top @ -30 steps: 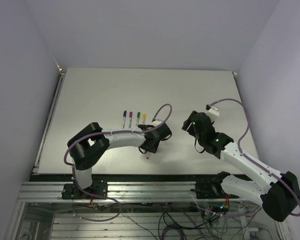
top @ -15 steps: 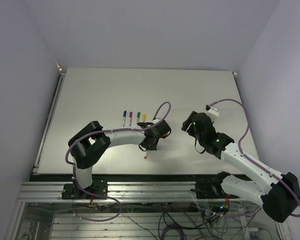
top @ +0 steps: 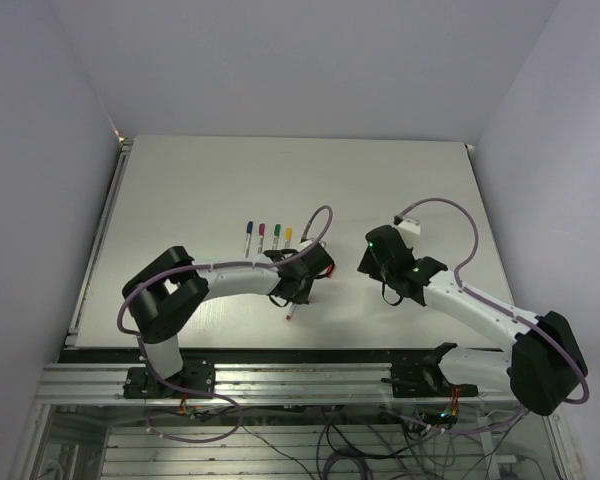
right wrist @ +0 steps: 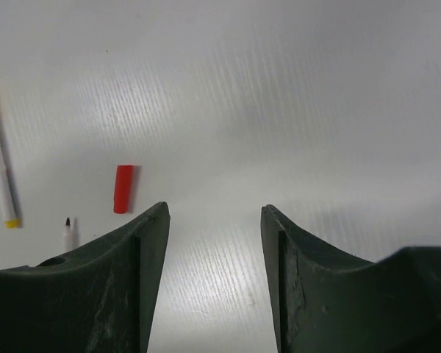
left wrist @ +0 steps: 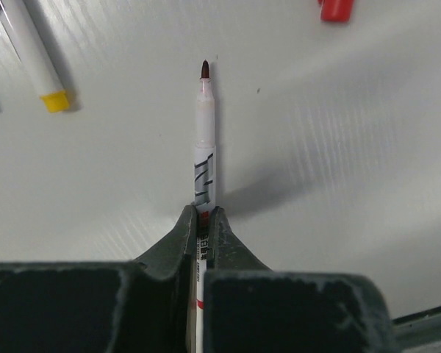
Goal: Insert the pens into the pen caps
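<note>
Red cap (right wrist: 123, 189) lies on its side on the table (top: 180, 180), nothing in it. Left gripper (left wrist: 203, 213) is clamped on an uncapped pen (left wrist: 205, 125), whose dark tip sticks out ahead just over the surface. The cap sits ahead and to one side of the tip, apart from it. Right gripper (right wrist: 214, 209) is half open, holds nothing, and hovers near the cap with bare surface between. Row of four pens (top: 268, 238) lies just beyond the left gripper, with blue, magenta, green and yellow ends. The yellow pen (left wrist: 29, 51) is nearest the held one. Table edges are well apart from both grippers, with open surface far and right.
</note>
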